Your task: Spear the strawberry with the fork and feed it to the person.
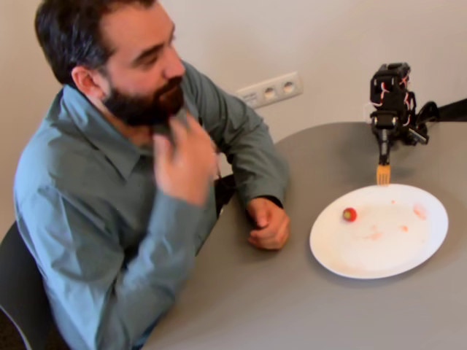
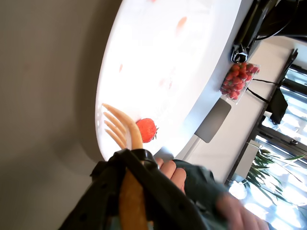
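Person [image 1: 124,182]: seated at the left of the fixed view, dark hair and beard, grey-green shirt, head turned toward the right of the picture. One hand [image 1: 186,164] is raised to the chin and blurred; the other hand [image 1: 268,224] rests as a loose fist on the table, near the plate's left rim but apart from it.

Table [image 1: 292,306]: grey, rounded edge, bearing the plate.

Wall socket [image 1: 270,90]: white strip on the wall behind the table.

Plate [image 1: 379,259]: white, round, lying flat at the right of the fixed view, with faint pink-red smears across its middle and right part.

Strawberry [image 1: 349,214]: small and red, lying on the plate near its left rim in the fixed view. In the wrist view the strawberry [image 2: 146,129] sits just beside the tines; I cannot tell whether they touch it.

Fork [image 1: 383,173]: orange-yellow, hanging tines down over the plate's far rim, well to the right of the berry in the fixed view. In the wrist view the fork [image 2: 122,129] points up over the plate's edge.

Gripper [image 1: 384,138]: black, at the end of the arm coming in from the right; the jaws pinch the fork's handle.

Punnet of strawberries [image 2: 238,79]: a clear box of red fruit, far off in the wrist view.
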You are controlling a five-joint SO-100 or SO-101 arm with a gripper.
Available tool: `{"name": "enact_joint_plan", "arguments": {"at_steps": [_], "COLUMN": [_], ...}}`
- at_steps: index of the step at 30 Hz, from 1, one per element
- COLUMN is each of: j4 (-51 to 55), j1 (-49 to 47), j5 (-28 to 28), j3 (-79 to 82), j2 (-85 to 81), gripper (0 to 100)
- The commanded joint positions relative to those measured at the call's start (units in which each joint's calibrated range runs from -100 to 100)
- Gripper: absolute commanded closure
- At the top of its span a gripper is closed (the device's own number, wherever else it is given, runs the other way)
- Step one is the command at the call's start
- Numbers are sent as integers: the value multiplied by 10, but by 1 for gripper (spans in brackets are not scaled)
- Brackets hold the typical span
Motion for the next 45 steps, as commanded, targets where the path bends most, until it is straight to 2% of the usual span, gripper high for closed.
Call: {"name": "enact_joint_plan", "arguments": {"at_steps": [1, 8, 15, 21, 23, 25, 27, 37, 45], "j4": [10, 8, -29, -32, -30, -30, -77, -213, -278], "j1": [3, -6, -36, -34, -32, -31, 8, 93, 96], "j5": [-25, -47, -45, -47, -47, -47, -50, -46, -52], "j3": [-40, -119, -158, -315, -410, -444, -488, -482, -481], "j2": [-2, -2, 20, 237, 340, 376, 467, 628, 737], "gripper": [99, 99, 99, 99, 99, 99, 99, 99, 99]}}
